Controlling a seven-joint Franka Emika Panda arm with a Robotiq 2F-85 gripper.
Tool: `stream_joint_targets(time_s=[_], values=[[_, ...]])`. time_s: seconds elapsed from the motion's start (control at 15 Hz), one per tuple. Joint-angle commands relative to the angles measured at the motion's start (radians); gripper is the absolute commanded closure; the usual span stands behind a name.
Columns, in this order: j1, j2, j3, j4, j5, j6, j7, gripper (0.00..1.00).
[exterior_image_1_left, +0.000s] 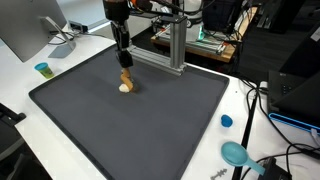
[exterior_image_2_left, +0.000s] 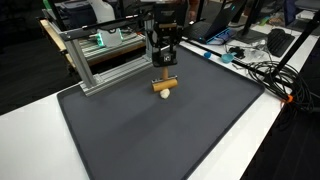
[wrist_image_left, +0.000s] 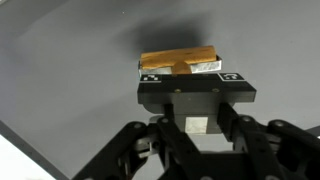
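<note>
Gripper (exterior_image_1_left: 125, 70) hangs straight down over the far part of a dark grey mat (exterior_image_1_left: 150, 130), jaws drawn in narrow and clamped on a T-shaped wooden piece (exterior_image_1_left: 126, 81); in an exterior view the piece (exterior_image_2_left: 164, 86) shows a short stem on top, a flat crossbar below it with a separate pale rounded lump beside it; that lump sits at the mat surface (exterior_image_2_left: 170, 140) with a small shadow tight beneath it; whether the piece touches or hangs just above, cannot tell. Wrist view: gripper (wrist_image_left: 190, 72) seen from behind, the two black fingertips (wrist_image_left: 150, 77) marked with small white squares; the tan crossbar (wrist_image_left: 178, 59) lies across just beyond them, level, grey mat (wrist_image_left: 70, 70) all around it. Mat lies on a white table (exterior_image_1_left: 20, 95); an aluminium extrusion frame (exterior_image_1_left: 175, 45) stands at the mat's far edge, near the piece but apart from it; the same frame (exterior_image_2_left: 100, 60) shows in both exterior views. Well apart from the gripper: a small teal cup (exterior_image_1_left: 43, 69) off one mat corner; a blue cap (exterior_image_1_left: 226, 121) on the table beside the opposite edge; a teal round object (exterior_image_1_left: 236, 153) near it; a tangle of cables (exterior_image_2_left: 265, 70) past the mat.
</note>
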Motion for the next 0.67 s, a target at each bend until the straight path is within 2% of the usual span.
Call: stream_joint_targets(time_s=[0.0,0.4,0.6], values=[[0.019,0.0,-0.022,-0.001,-0.007,0.012,0.016,0.79],[0.015,0.037,-0.042,0.04,0.0,-0.01,0.025,0.79],[0.008,-0.004,-0.051,0.035,0.008,-0.057,-0.023,0.79]])
